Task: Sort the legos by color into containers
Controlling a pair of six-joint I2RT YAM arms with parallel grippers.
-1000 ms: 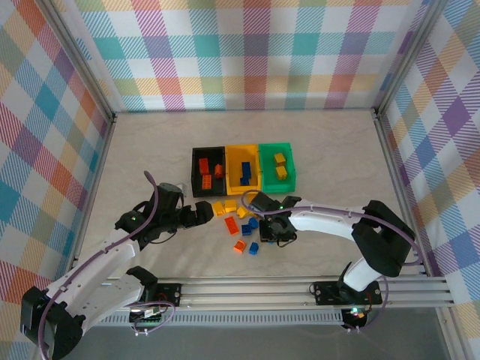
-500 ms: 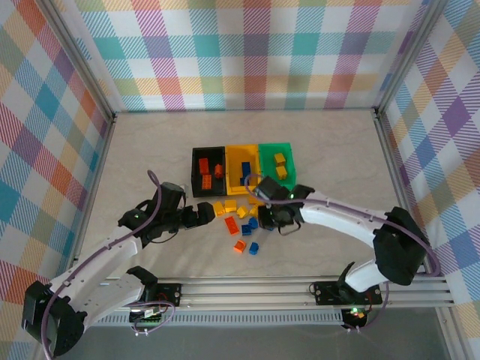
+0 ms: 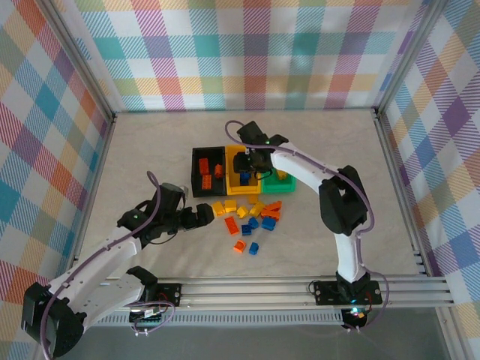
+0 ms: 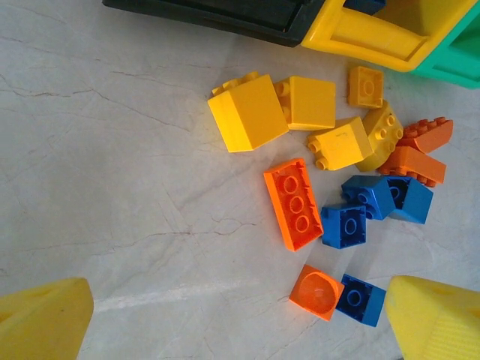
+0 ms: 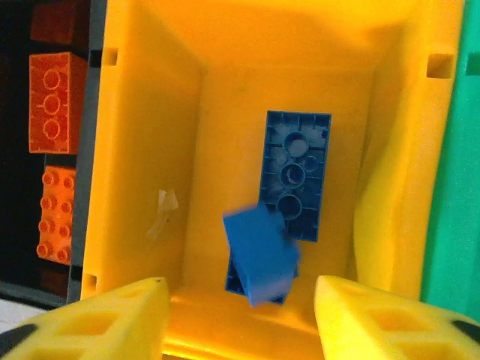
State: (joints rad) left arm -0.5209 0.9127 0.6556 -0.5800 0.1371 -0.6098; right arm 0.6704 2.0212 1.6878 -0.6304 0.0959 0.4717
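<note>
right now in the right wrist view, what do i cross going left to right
black bin holding orange bricks → yellow bin holding blue bricks → green bin

Tabletop: pale, marble-patterned surface crossed by fine grey veins. Walls: pastel plaid panels enclosing the left, far and right sides of the tabletop. Corner posts: slanted metal struts where the panels meet. Rails: parallel aluminium extrusions running along the near edge.
</note>
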